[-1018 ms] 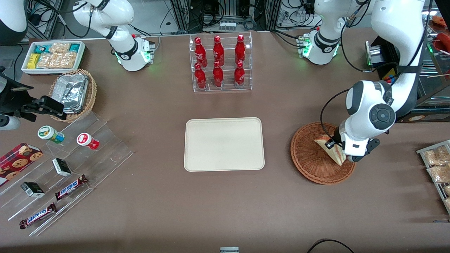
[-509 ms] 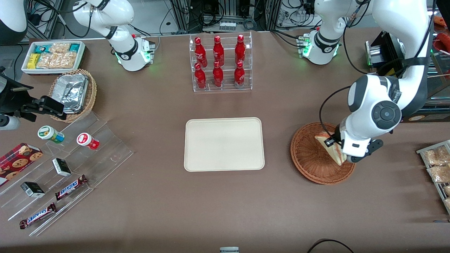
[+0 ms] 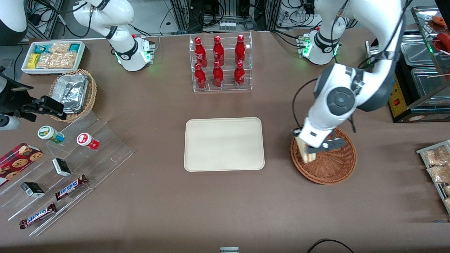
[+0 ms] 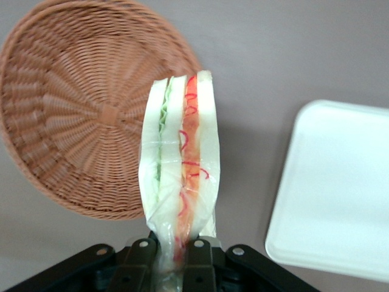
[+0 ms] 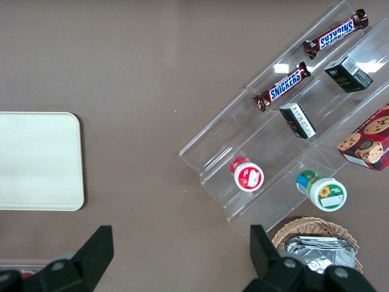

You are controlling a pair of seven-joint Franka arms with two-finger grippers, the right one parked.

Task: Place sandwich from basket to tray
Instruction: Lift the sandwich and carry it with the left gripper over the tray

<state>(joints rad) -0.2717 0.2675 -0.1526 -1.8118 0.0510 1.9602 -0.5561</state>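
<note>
Since the sandwich [image 4: 179, 176] is pinched at one end between the gripper's [image 4: 176, 252] two fingers, it stands out from them lengthwise, its long axis running straight away from the wrist, its bread and red-and-green layers edge-on to the wrist camera. It hangs in the air, touching nothing but the fingers. In the front view the sandwich [image 3: 304, 151] hangs over the rim of the basket [image 3: 328, 165] on the edge nearest the tray [image 3: 224, 144], with the gripper [image 3: 314, 147] just above it.

The basket's woven floor [image 4: 79, 115] shows nothing else in it. The tray is bare and lies beside the basket on the brown table [image 3: 225, 207], apart from it by a strip of tabletop (the wrist camera shows that same strip between the two). A clear rack of red bottles [image 3: 220, 63] stands farther from the front camera than the tray.

The next move, as I judge it, is a sideways carry from the basket's edge over the tray's near rim, then a lowering; the sandwich would arrive tip first.
</note>
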